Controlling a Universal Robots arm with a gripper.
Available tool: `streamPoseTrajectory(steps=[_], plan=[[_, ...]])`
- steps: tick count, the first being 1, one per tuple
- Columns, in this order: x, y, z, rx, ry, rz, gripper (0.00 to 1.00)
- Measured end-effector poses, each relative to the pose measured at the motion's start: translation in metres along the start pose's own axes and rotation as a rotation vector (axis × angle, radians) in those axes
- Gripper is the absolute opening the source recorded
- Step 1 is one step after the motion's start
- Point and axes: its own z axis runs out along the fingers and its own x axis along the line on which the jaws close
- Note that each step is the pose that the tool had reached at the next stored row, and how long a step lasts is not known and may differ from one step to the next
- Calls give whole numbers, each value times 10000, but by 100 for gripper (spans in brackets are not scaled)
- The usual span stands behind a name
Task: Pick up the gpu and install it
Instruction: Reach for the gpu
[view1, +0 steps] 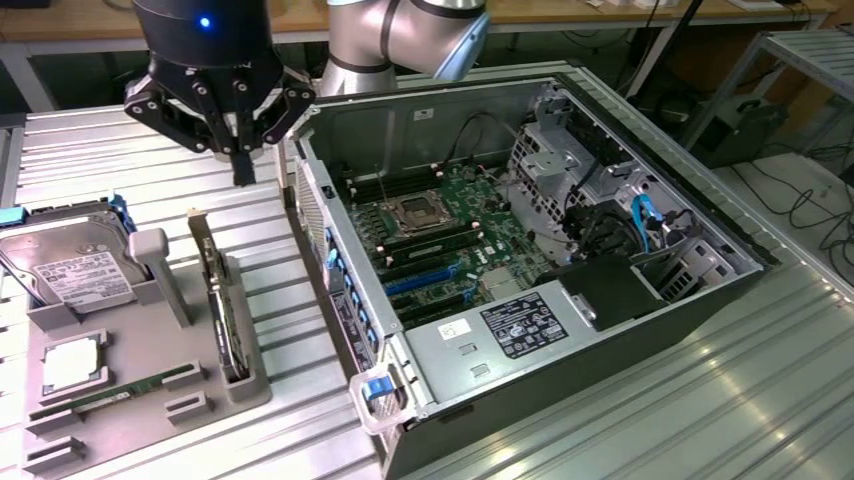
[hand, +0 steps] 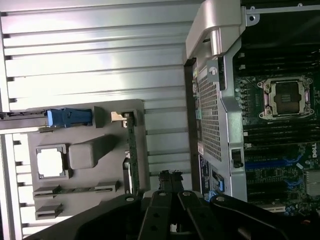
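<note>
Gpu (view1: 218, 300), green card standing on edge in a slot of the grey tray (view1: 140, 335), on the table (view1: 694, 400) just beside the open computer case (view1: 561, 400); tool (view1: 243, 168), fingers pressed together and holding nothing, above the table near the case's corner, apart from the gpu.

The gripper (view1: 243, 172) is black and the arm (view1: 400, 35) silver-grey. The gpu (view1: 227, 325) shows a dark green edge in the pale grey tray (view1: 140, 340). The hard drive (view1: 74, 268) is silver with a white label. The motherboard (view1: 447, 235) is green with blue slots, inside the grey case (view1: 461, 360). The table (view1: 667, 410) is silver and ribbed.
</note>
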Motion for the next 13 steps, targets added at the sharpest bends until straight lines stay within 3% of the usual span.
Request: streamPoseTrajectory(steps=[13], plan=[[209,-20,-6,-8,2,-124,11]])
